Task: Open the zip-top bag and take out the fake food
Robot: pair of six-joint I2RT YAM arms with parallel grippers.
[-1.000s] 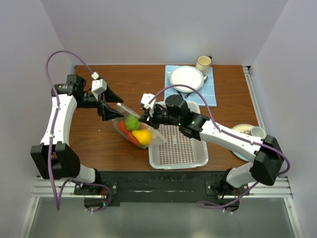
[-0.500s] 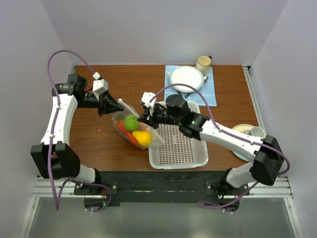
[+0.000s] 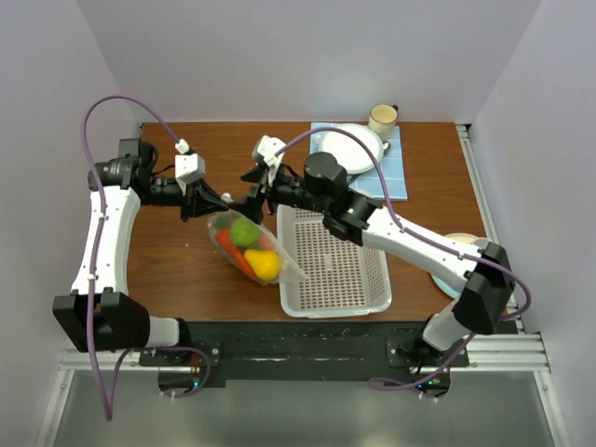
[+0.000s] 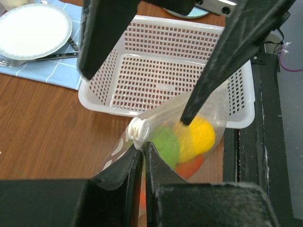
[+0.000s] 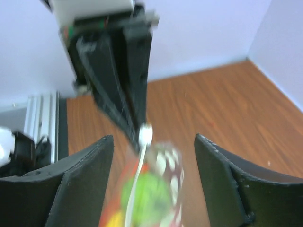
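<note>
The zip-top bag (image 3: 250,250) hangs over the brown table just left of the basket, with a green apple (image 3: 244,231), a yellow pear (image 3: 264,264) and an orange carrot (image 3: 230,248) inside. My left gripper (image 3: 226,199) is shut on the bag's top edge, right beside the white zipper slider (image 4: 138,130). In the left wrist view the bag (image 4: 189,127) dangles beyond the left gripper (image 4: 143,150). My right gripper (image 3: 250,189) hovers open just above the bag's top. In the right wrist view the slider (image 5: 146,135) sits between the spread fingers of the right gripper (image 5: 154,138), touching neither.
A white perforated basket (image 3: 346,289) stands right of the bag. At the back, a blue mat (image 3: 399,177) holds a white plate (image 3: 346,142) and a cup (image 3: 383,118). Another plate with a cup (image 3: 470,246) sits at the right edge.
My left gripper closed on the bag's top edge. My right gripper let go, opened and moved back and to the left above the bag.
</note>
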